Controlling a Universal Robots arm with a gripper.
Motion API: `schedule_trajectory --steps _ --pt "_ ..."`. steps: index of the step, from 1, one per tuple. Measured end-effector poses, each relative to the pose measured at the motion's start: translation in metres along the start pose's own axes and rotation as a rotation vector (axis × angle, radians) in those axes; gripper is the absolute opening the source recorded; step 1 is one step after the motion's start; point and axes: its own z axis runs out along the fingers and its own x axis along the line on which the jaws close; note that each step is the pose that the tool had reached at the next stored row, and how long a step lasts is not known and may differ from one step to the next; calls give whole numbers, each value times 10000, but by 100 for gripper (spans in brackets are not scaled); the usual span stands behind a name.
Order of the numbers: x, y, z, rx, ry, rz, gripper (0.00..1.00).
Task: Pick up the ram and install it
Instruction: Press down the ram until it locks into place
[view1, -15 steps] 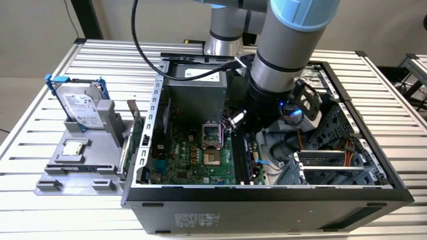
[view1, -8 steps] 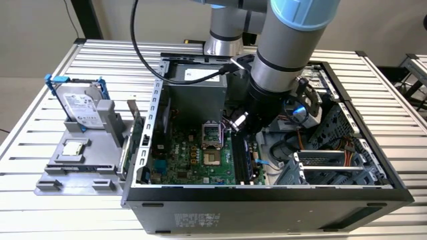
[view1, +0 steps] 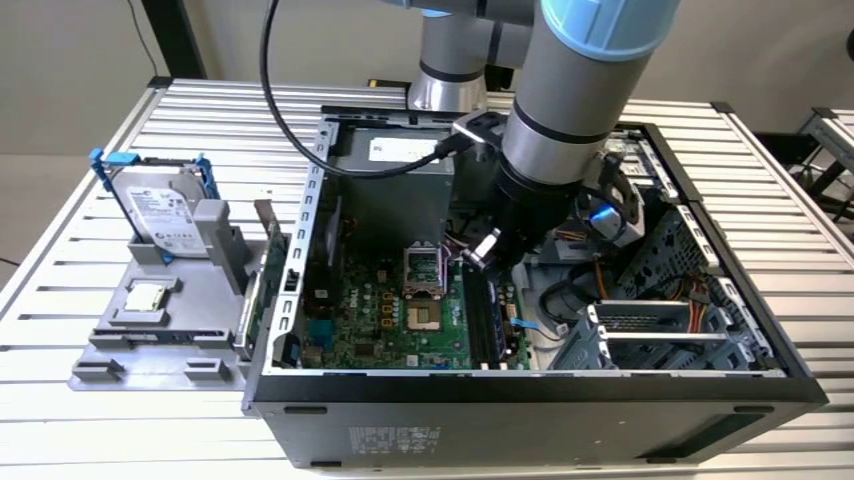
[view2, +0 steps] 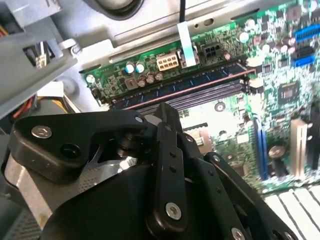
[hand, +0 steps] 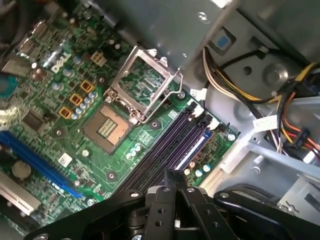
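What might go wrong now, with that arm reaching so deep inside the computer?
1. The gripper sits low over the memory slots. Pushing down slightly off line might strain a slot or the board.
2. The open processor socket and its raised metal frame lie right beside those slots, so a sideways slip could hit them.
3. The arm's black cable hangs across the case edge and might snag.

The arm (view1: 567, 120) hides part of the motherboard (view1: 387, 310) behind it.

labels: hard drive (view1: 170, 214) sticker | case front (view1: 400, 441) sticker | power supply (view1: 400, 150) label | legible text: 1
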Motion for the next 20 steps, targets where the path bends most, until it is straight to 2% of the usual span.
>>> schedule_trajectory --steps 10,20 --pt "0 0 0 67 -30 -1822 0" --pt "1 0 0 90 -17 -3648 0"
